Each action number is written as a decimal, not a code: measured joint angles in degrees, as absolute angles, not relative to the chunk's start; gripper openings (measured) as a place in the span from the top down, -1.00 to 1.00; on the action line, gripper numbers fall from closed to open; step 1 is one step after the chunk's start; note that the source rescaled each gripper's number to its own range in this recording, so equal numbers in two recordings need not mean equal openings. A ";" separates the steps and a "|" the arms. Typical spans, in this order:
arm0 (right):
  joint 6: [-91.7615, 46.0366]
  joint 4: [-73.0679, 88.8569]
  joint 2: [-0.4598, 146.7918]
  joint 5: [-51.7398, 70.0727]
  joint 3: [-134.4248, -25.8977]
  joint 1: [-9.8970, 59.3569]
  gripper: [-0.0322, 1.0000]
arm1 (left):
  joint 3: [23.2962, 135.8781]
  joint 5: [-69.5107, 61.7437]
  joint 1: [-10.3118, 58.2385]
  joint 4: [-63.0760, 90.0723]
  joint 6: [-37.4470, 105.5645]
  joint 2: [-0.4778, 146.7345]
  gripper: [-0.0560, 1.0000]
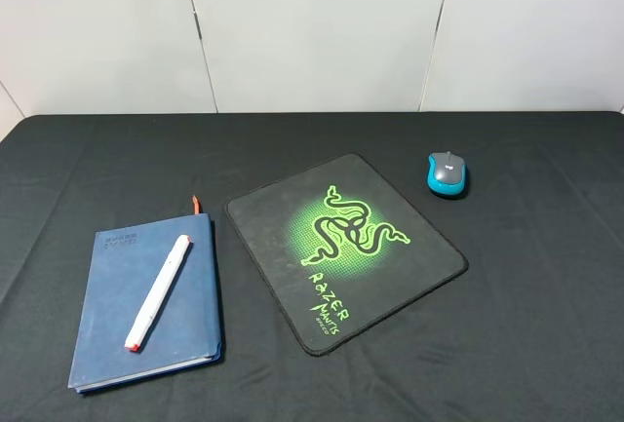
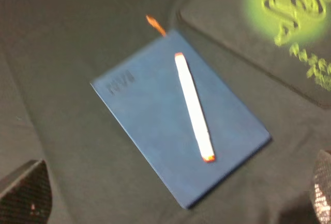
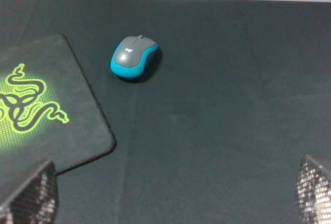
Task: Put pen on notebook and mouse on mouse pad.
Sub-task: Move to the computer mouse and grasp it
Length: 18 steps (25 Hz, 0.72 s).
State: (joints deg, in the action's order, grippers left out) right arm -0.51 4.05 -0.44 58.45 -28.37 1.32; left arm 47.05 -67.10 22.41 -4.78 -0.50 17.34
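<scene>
The white pen (image 1: 158, 291) with orange-red tips lies diagonally on the dark blue notebook (image 1: 107, 315) at the front left of the table. It shows the same way in the left wrist view, pen (image 2: 194, 106) on notebook (image 2: 145, 115). The grey and teal mouse (image 1: 448, 173) sits on the black cloth, right of and beyond the black mouse pad (image 1: 273, 217) with its green snake logo, apart from it. My left gripper (image 2: 173, 195) hangs open short of the notebook. My right gripper (image 3: 171, 193) is open, well short of the mouse (image 3: 133, 57). Neither arm shows in the exterior view.
A black cloth (image 1: 546, 295) covers the whole table, with a white panelled wall (image 1: 312, 22) behind its far edge. The notebook's orange ribbon (image 1: 194, 204) sticks out at its far end. The pad's corner (image 3: 98, 141) lies ahead of my right gripper.
</scene>
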 joint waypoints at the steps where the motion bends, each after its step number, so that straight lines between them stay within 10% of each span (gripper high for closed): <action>1: -0.51 4.05 -0.44 58.45 -28.37 1.32 -1.00 | 46.44 -67.10 21.07 -5.25 -0.39 15.51 -1.00; 18: -0.51 4.05 -0.44 58.45 -28.37 1.32 -1.00 | 28.75 -61.43 2.78 -5.86 0.54 -0.11 -1.00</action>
State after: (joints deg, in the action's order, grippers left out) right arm -0.51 4.05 -0.44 58.45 -28.37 1.32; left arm 28.75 -61.43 2.78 -5.86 0.54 -0.11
